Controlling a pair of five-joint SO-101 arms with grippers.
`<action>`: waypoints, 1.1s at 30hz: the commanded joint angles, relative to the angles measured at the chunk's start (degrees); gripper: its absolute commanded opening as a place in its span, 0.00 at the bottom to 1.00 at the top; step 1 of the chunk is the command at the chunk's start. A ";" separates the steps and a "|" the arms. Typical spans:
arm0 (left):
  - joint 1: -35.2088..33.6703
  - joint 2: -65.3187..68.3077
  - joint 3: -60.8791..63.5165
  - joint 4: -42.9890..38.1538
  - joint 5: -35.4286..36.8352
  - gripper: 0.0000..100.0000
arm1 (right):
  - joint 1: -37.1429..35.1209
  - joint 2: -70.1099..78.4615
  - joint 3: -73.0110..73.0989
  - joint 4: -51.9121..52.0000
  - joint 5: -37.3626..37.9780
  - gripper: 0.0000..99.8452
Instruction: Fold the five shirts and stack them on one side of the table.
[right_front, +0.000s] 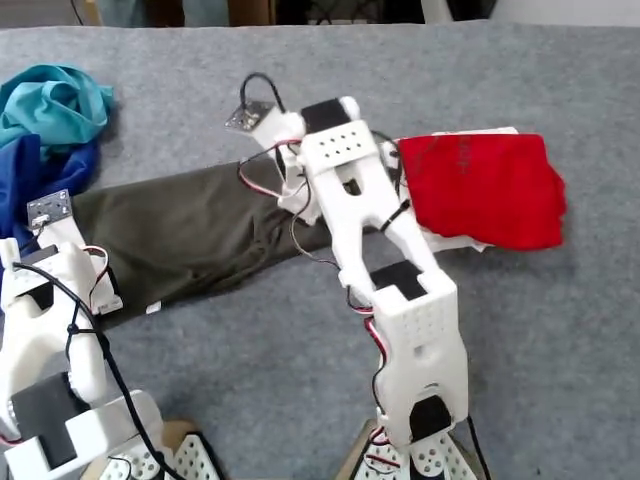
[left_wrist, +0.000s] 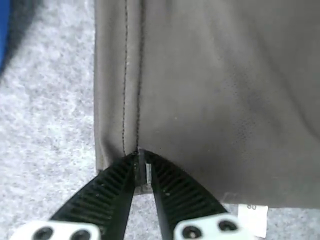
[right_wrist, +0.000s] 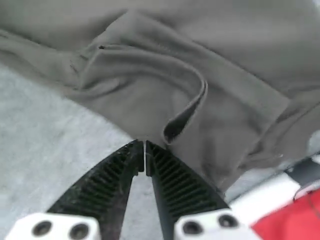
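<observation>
Olive shirt in left pincer, right pincer empty

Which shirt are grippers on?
The olive shirt, mid-table: left gripper pinches it, right gripper is shut at its edge. The red shirt is folded, teal shirt and blue shirt bunched.

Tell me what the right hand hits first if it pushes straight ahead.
The olive shirt: the right hand sits shut at its edge, so the raised fold just ahead comes first, I think.

spread shirt mid-table, folded shirt to its right, 2 bunched shirts far left
</observation>
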 joint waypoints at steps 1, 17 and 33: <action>-0.66 0.09 0.40 -0.26 0.00 0.03 | 3.08 -1.27 1.63 -7.21 -0.26 0.01; -0.66 0.09 0.40 -0.26 0.00 0.03 | 14.68 18.68 -18.42 -20.66 -0.18 0.01; 1.98 -28.04 -2.42 12.22 -0.88 0.03 | 15.38 9.10 -53.67 10.46 -0.62 0.01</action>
